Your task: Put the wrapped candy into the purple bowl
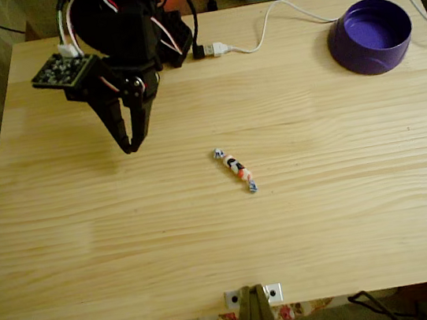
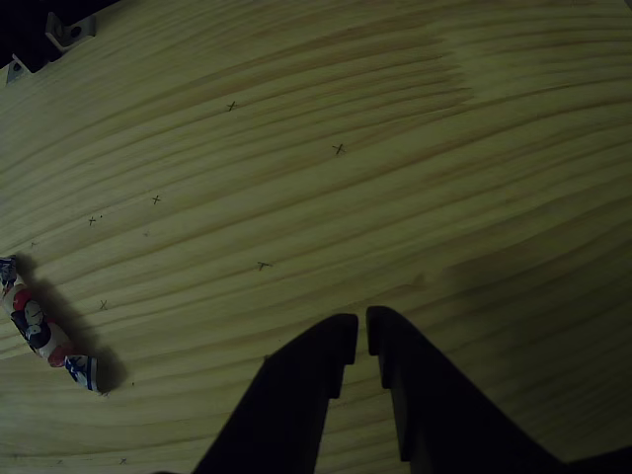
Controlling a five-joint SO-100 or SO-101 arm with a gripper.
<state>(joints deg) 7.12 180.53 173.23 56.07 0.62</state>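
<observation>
The arm's fingers (image 1: 130, 146) point down at the table, nearly closed, holding nothing.

Matt pale wood table (image 1: 325, 216), grained

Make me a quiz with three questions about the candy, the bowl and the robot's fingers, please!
1. Where is the candy?
A. In the bowl
B. On the table, near the middle
C. Between the fingers

2. What colour is the bowl?
A. Purple
B. Green
C. Yellow

3. What are the fingers doing?
A. Squeezing the candy
B. Nearly closed, holding nothing
C. Gripping the bowl's rim

Answers:
1. B, the candy lies on the bare wood of the table, apart from the bowl and the arm.
2. A, the bowl at the far right corner in the fixed view is deep purple.
3. B, the other view shows only a thin gap between the fingertips, nothing in it, and the candy lies off to the left.
</observation>
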